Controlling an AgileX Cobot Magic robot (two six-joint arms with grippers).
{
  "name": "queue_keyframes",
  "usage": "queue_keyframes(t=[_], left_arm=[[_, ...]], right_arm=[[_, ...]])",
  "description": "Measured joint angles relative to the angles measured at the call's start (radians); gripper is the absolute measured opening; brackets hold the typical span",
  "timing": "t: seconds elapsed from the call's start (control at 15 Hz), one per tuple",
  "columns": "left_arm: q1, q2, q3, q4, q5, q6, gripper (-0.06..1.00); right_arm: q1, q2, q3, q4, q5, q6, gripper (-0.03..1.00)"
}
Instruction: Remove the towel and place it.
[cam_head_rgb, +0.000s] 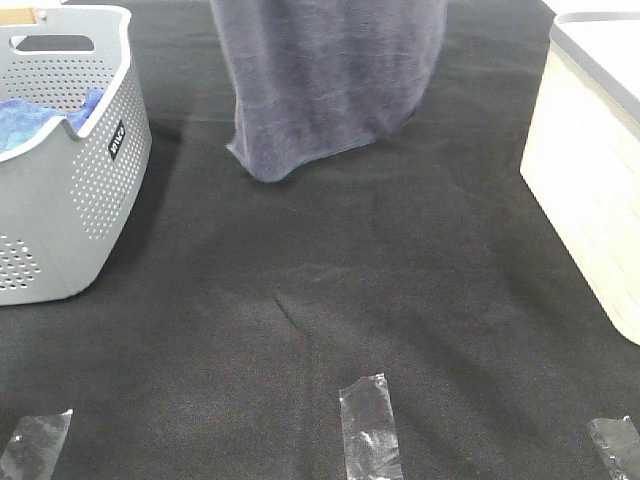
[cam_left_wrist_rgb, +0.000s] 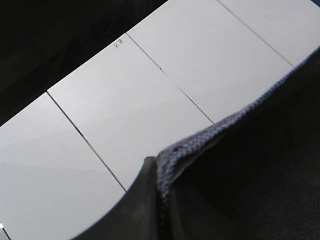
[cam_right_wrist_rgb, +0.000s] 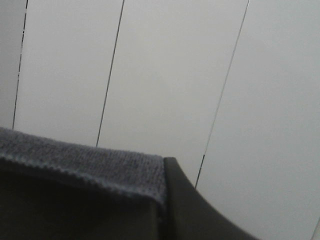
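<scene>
The dark slate-grey towel (cam_head_rgb: 330, 80) hangs upright over the far middle of the black table, its lower corner hanging clear of the surface. Its top runs out of the exterior view. Both grippers are out of sight in that view. In the left wrist view, my left gripper (cam_left_wrist_rgb: 160, 177) is closed on the towel's hemmed edge (cam_left_wrist_rgb: 225, 127), with one dark finger (cam_left_wrist_rgb: 135, 215) showing. In the right wrist view, my right gripper (cam_right_wrist_rgb: 162, 197) is closed on the towel's edge (cam_right_wrist_rgb: 100, 167), beside a dark finger (cam_right_wrist_rgb: 195, 215). White wall panels lie behind both.
A grey perforated laundry basket (cam_head_rgb: 100, 190) stands at the left with a bright blue cloth (cam_head_rgb: 40, 118) inside. A white box (cam_head_rgb: 590, 190) stands at the right edge. Three clear tape strips (cam_head_rgb: 370, 425) mark the table's front edge.
</scene>
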Motion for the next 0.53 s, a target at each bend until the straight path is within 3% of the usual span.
queue_keyframes(t=[0.13, 0.27, 0.4, 0.47, 0.53], left_arm=[[0.027, 0.073, 0.0, -0.045, -0.113, 0.0, 0.0], [0.046, 0.172, -0.07, -0.053, -0.161, 0.0, 0.0], [0.063, 0.292, -0.248, -0.053, -0.165, 0.0, 0.0], [0.084, 0.46, -0.49, -0.048, -0.131, -0.046, 0.0], [0.091, 0.507, -0.562, -0.045, -0.114, -0.068, 0.0]], right_arm=[[0.0, 0.056, 0.0, 0.03, -0.067, -0.001, 0.02], [0.0, 0.119, 0.0, 0.062, -0.209, -0.002, 0.02], [0.0, 0.182, 0.0, 0.088, -0.364, 0.0, 0.02], [0.003, 0.236, -0.022, 0.088, -0.477, 0.01, 0.02], [0.004, 0.25, -0.039, 0.088, -0.487, 0.013, 0.02]])
